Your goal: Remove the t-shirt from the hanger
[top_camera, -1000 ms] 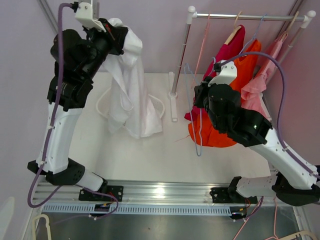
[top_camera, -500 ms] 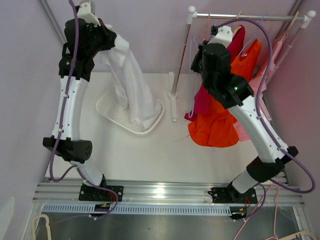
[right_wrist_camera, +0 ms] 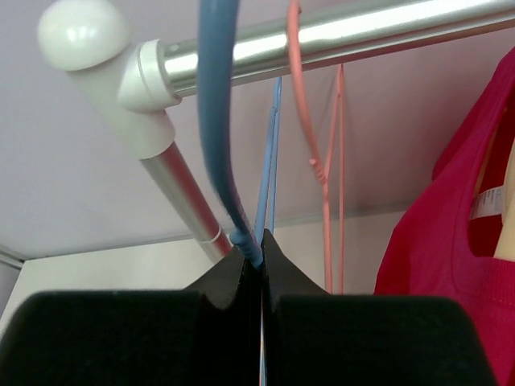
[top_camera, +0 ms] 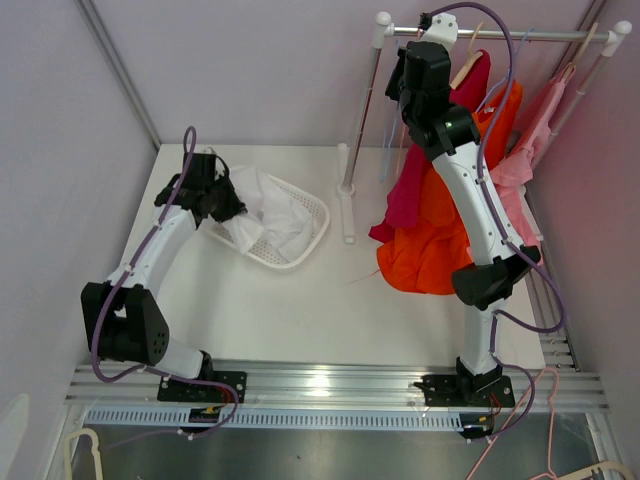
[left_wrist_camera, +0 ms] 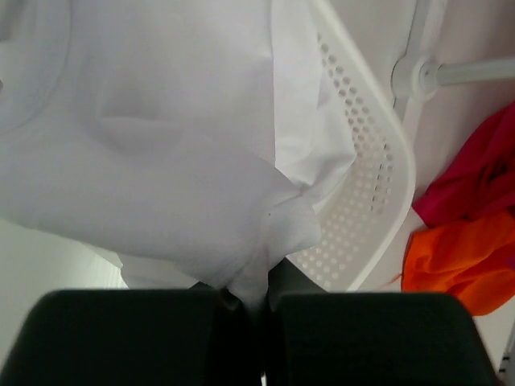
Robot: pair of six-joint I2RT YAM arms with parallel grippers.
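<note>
1. The white t-shirt (top_camera: 275,212) lies crumpled in the basket (top_camera: 319,214), just beside the foot of the clothes rail (right_wrist_camera: 362,28), on the left arm's side.
2. The left gripper (left_wrist_camera: 254,291), at the basket's edge away from the rail, is clenched on a fold of the t-shirt.
3. The right gripper (right_wrist_camera: 260,245), just under the rail's end, pinches the blue hanger (right_wrist_camera: 216,121), whose hook crosses the rail.

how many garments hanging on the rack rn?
3: a magenta one nearest the post, an orange one beside it, a pink one at the right end. The right arm may hide more.
</note>
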